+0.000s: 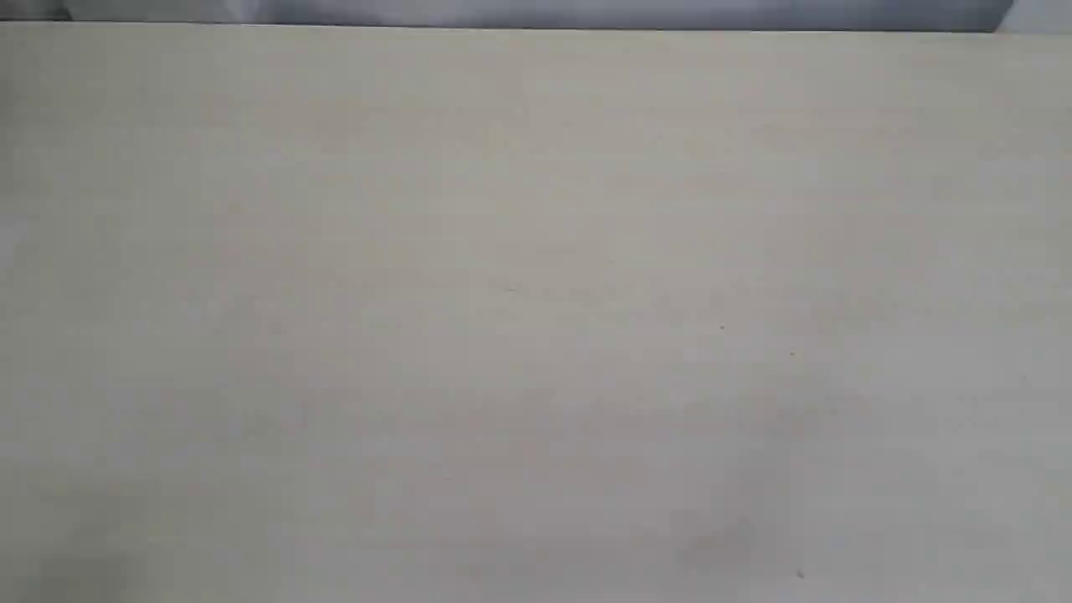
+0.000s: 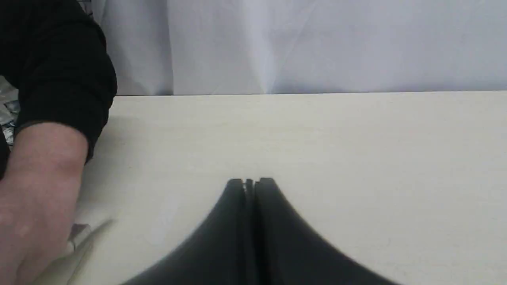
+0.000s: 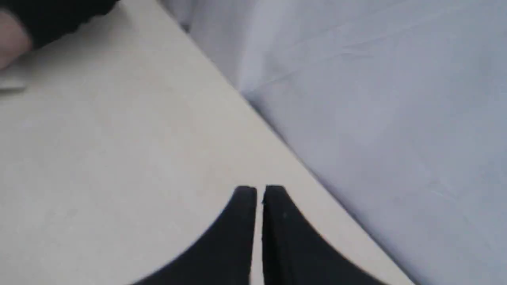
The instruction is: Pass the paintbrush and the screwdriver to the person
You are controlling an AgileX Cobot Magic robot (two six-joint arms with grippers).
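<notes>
The person's hand, with a black sleeve cuff, rests on the pale table off to one side of my left gripper. That gripper is shut with nothing in it. Under the hand lies a blurred silver and pale piece that looks like the paintbrush's ferrule. My right gripper is shut and empty near the table's edge. Far from it, the hand is over a pale flat piece. The screwdriver is out of view. The exterior view shows neither tools nor grippers.
The exterior view holds only the bare cream table and a strip of grey backdrop. A white cloth backdrop hangs beyond the table's far edge. The same cloth lies past the edge beside my right gripper.
</notes>
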